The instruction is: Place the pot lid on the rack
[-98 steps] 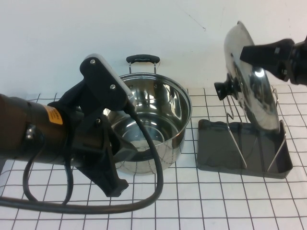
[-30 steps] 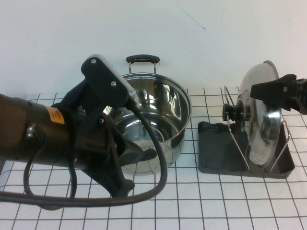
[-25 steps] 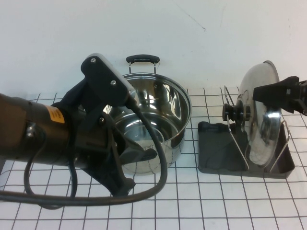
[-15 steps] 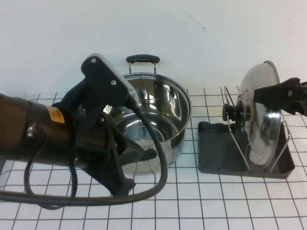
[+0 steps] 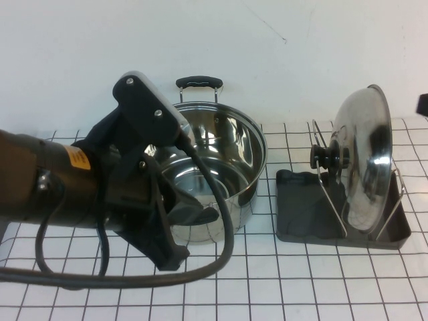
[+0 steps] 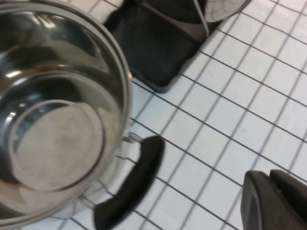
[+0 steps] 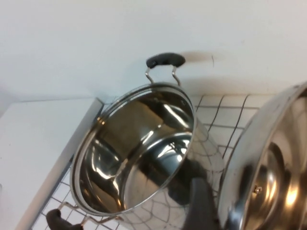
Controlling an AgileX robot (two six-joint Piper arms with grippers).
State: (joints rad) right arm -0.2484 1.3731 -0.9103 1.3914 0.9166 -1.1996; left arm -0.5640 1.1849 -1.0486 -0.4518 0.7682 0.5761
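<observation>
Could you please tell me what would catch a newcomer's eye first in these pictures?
The shiny pot lid stands on edge in the rack at the table's right, free of any grip. The left tool looms large before the open steel pot; the right tool barely shows at the right edge.

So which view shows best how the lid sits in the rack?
The high view: the whole lid stands on edge between the rack hoops. The right wrist view shows only part of the lid's inner side; the left wrist view shows only a sliver.
</observation>
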